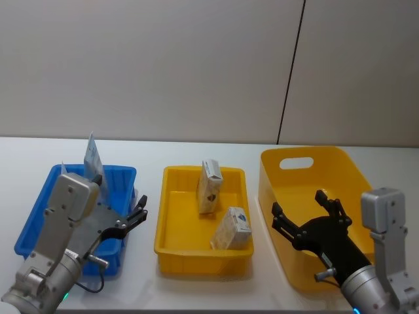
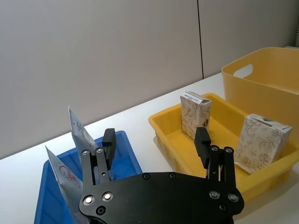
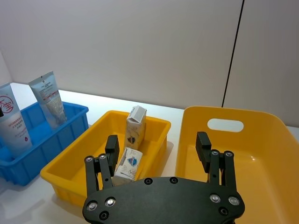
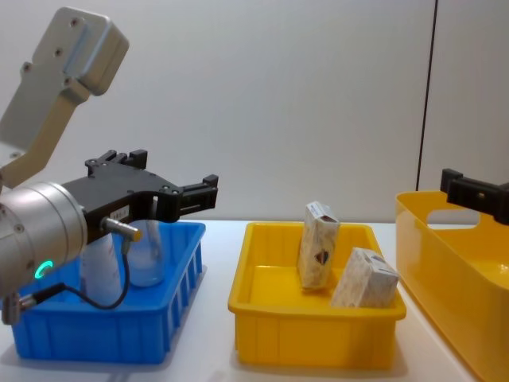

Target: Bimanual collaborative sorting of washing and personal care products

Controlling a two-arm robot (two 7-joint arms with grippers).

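Two pale blue tubes (image 1: 93, 156) (image 3: 49, 95) stand upright in the blue bin (image 1: 39, 209) on the left. One tube (image 2: 63, 175) bears a red circle logo. My left gripper (image 1: 136, 212) (image 2: 155, 135) hovers open and empty over that bin's right side, level with the tubes in the chest view. In the shallow yellow tray (image 1: 203, 258) one beige carton (image 1: 210, 186) stands upright and a second carton (image 1: 232, 227) leans in front of it. My right gripper (image 1: 298, 201) (image 3: 157, 139) hangs open and empty above the left part of the deep yellow bin (image 1: 308, 160).
The three containers sit side by side on a white table (image 1: 150, 157), with a narrow gap between neighbours. A pale wall (image 1: 163, 65) rises just behind the table. The deep yellow bin (image 4: 453, 270) has a handle slot in its far wall.
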